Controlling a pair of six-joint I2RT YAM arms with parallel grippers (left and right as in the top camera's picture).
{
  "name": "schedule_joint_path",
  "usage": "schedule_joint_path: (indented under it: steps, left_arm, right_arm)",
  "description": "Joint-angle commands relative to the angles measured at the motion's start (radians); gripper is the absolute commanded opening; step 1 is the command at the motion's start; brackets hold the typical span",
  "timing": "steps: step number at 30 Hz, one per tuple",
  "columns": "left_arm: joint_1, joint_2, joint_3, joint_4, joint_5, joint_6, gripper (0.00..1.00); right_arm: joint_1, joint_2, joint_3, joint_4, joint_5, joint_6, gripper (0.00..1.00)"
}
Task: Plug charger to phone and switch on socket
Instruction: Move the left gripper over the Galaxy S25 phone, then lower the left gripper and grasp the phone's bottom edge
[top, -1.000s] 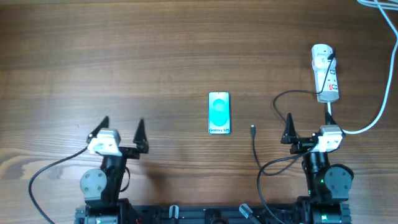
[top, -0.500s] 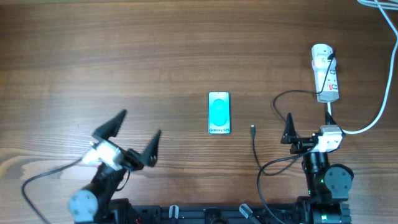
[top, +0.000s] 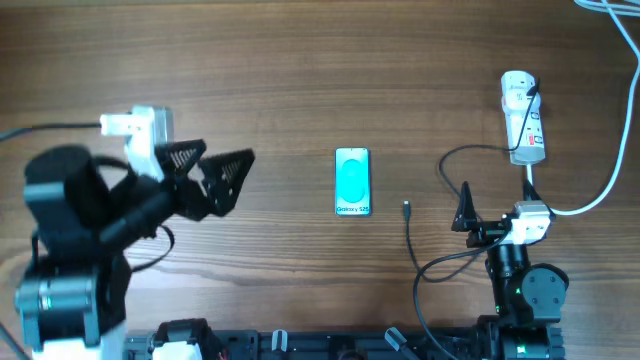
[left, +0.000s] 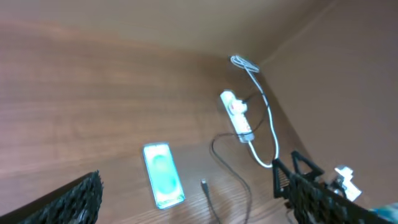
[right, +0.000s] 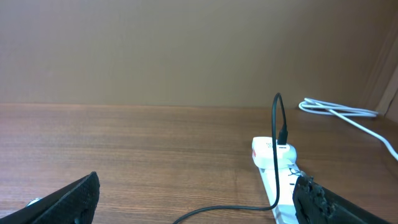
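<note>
Above the table (top: 300, 80), my left gripper (top: 228, 153) and right gripper (top: 497, 190) gape wide, empty.
Between them lies the phone (top: 352, 181), the charger tip (top: 407, 208) near it.

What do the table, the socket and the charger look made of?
The table: wood or wood-look laminate, matte, with brown grain lines. The socket: smooth white moulded body, likely plastic. The charger: thin black flexible sheath lying in loose curves, probably rubber or plastic.

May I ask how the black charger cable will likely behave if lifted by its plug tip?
The charger is thin and lies in loose curves, so it would probably droop floppily. It looks light, so the tip may skid when nudged. Its far end seems plugged into the socket, so a long pull might tug that.
</note>
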Motion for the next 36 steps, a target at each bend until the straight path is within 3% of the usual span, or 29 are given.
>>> schedule_joint_path:
  steps: [1,5,10,12,22,30,36]
  left_arm:
    - [-0.061,0.102,0.091,-0.090,-0.097,-0.109,1.00]
    - [-0.233,0.266,0.249,-0.246,-0.263,-0.122,1.00]
    - [-0.527,0.587,0.500,-0.471,-0.648,-0.285,1.00]
    - [-0.591,0.700,0.526,-0.509,-0.716,-0.354,1.00]
    - [-0.727,1.099,0.526,-0.442,-0.710,-0.394,1.00]
    - [-0.736,1.207,0.526,-0.239,-0.614,-0.394,1.00]
    - [-0.763,1.249,0.526,-0.210,-0.620,-0.394,1.00]
  right_arm:
    - [0.002,-0.008,-0.001,0.002,-0.002,-0.011,1.00]
    - [0.002,-0.008,-0.001,0.002,-0.002,-0.011,1.00]
    - [0.002,-0.008,-0.001,0.002,-0.002,-0.011,1.00]
    - [0.002,-0.008,-0.001,0.002,-0.002,-0.011,1.00]
    - [0.002,-0.008,-0.001,0.002,-0.002,-0.011,1.00]
    - [0.002,-0.008,-0.001,0.002,-0.002,-0.011,1.00]
    - [0.002,-0.008,-0.001,0.002,-0.002,-0.011,1.00]
